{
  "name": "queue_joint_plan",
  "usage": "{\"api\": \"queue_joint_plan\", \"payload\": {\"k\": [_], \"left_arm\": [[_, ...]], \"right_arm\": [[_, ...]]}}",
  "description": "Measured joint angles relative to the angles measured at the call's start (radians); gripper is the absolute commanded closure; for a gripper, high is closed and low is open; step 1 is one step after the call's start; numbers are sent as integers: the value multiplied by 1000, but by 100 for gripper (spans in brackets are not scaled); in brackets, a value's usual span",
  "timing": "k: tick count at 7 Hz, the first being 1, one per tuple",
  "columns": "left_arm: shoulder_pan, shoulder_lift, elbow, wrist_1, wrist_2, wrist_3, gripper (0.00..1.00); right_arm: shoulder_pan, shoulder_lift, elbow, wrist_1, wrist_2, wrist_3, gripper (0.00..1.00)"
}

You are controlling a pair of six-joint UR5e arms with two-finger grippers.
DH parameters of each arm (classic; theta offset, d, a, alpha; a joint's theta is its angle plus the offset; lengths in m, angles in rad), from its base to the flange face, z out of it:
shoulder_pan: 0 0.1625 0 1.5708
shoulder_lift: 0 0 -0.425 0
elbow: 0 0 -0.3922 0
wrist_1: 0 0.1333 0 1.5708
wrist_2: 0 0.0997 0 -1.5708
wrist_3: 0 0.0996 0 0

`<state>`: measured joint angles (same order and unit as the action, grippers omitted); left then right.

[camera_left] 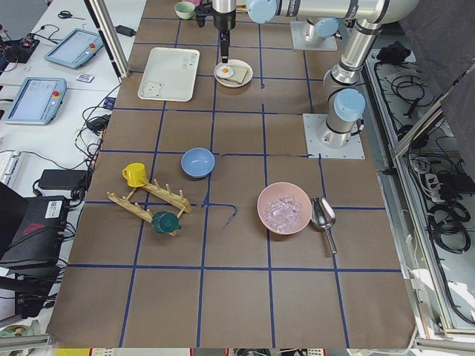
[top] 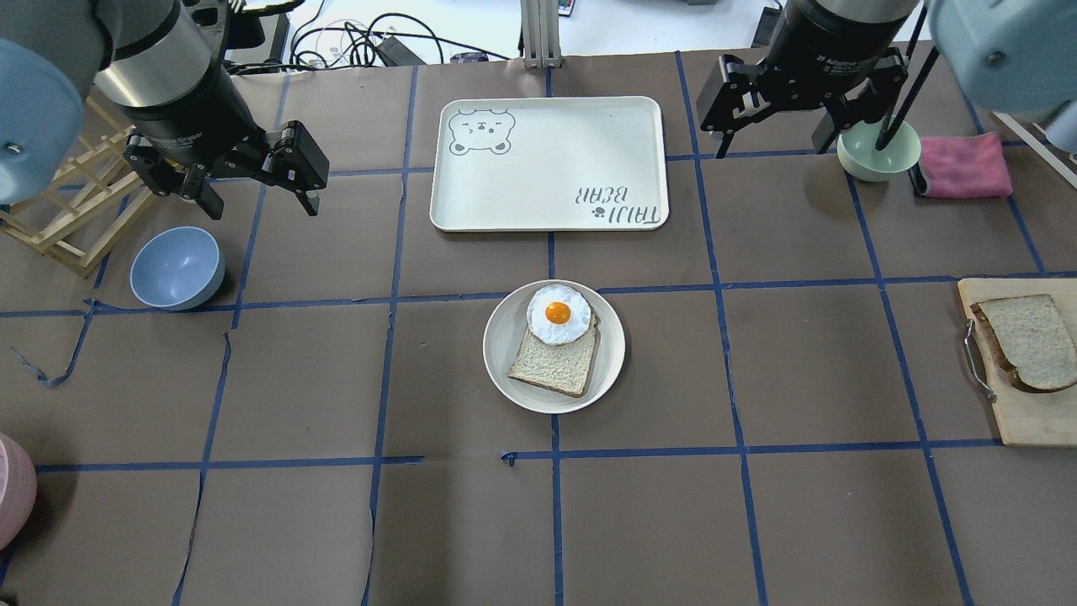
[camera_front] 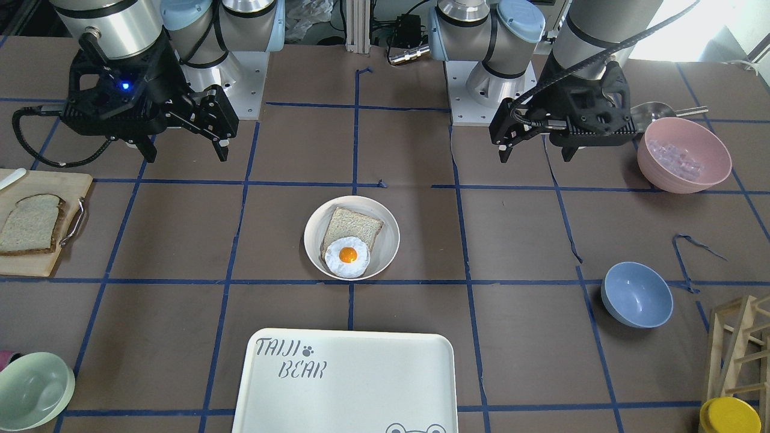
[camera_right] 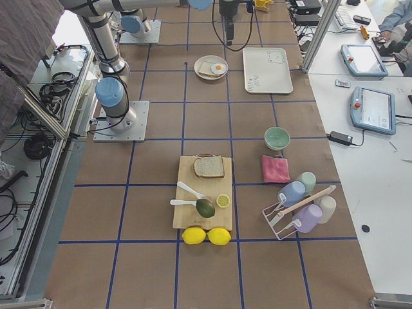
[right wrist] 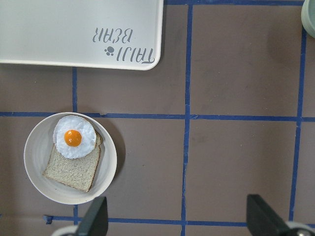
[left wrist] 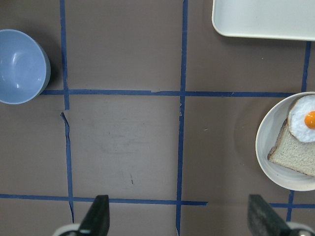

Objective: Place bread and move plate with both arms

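The bread (top: 1026, 341), with grey-white crumb and a dark crust, lies on a wooden cutting board (top: 1022, 421) at the table's right end; it also shows in the front view (camera_front: 30, 224). The cream plate (top: 505, 337) sits mid-table and holds a paler slice (top: 551, 366) with a fried egg (top: 557, 314) on it. My left gripper (top: 262, 206) hovers open and empty, far left of the plate, near a blue bowl (top: 177, 268). My right gripper (top: 770, 150) hovers open and empty beyond the plate's right, beside the tray. The plate shows in both wrist views (left wrist: 268, 147) (right wrist: 37, 152).
The white "TAIJI BEAR" tray (top: 547, 164) lies beyond the plate. A pale green bowl (top: 878, 151) and a pink cloth (top: 963, 166) are at the far right. A wooden rack (top: 67, 219) stands at the far left, and a pink bowl (camera_front: 683, 153) is near the left arm's base.
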<state>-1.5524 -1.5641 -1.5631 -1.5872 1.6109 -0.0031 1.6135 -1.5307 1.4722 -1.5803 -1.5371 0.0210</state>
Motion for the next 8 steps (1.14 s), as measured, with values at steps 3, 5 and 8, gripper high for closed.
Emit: {"api": "queue_joint_plan", "payload": {"k": [3, 5, 8], "left_arm": [[0, 0, -1, -5, 0, -1, 0], [-1, -1, -8, -8, 2, -1, 0], [-2, 4, -29, -4, 2, -1, 0]], "right_arm": [[0, 14, -4, -5, -34, -11, 0], [0, 9, -7, 1, -67, -11, 0], [0, 5, -4, 6, -75, -10, 0]]}}
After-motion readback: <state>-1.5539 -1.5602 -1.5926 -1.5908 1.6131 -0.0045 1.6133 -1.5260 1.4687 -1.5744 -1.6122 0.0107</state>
